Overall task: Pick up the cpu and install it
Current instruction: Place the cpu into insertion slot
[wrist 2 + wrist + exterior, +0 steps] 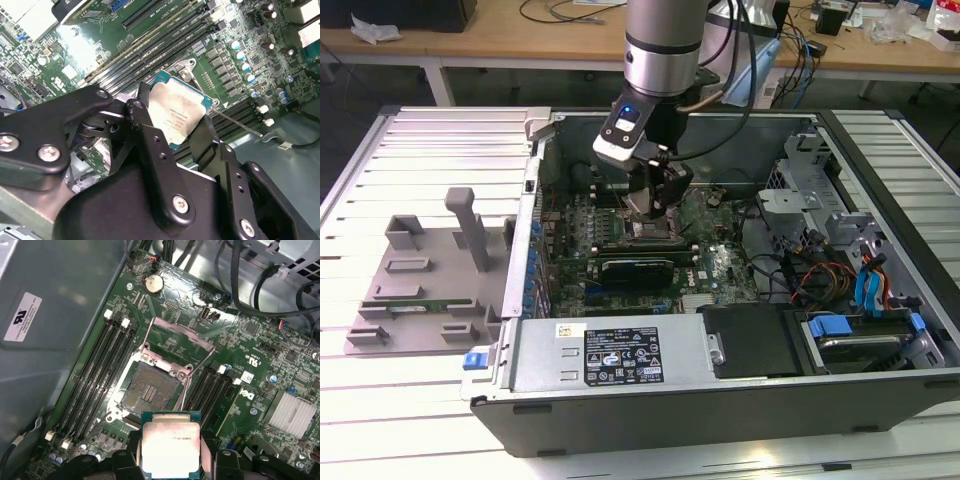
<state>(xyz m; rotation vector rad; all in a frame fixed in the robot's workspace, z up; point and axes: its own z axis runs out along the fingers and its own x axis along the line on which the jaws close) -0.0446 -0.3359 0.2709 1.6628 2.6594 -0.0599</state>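
The cpu (pixel 177 115) (pixel 171 447), a flat square chip with a silver-grey metal top and a green edge, is held between my black fingers (pixel 145 135). My gripper (pixel 172 120) (pixel 171 462) is shut on its two opposite sides. In the first wrist view the cpu hangs just short of the open socket (pixel 150 390) on the green motherboard, apart from it. The socket's metal load plate (pixel 180 337) is swung up. In the exterior view my gripper (pixel 655 205) reaches down into the open computer case, over the socket area (pixel 652 232).
Black memory slots (pixel 95 375) run along both sides of the socket. A finned heatsink (pixel 292 412) and loose cables (pixel 820 275) lie nearby. A labelled metal panel takes the left part of the case front. A grey fixture tray (pixel 420 290) sits at the exterior view's left.
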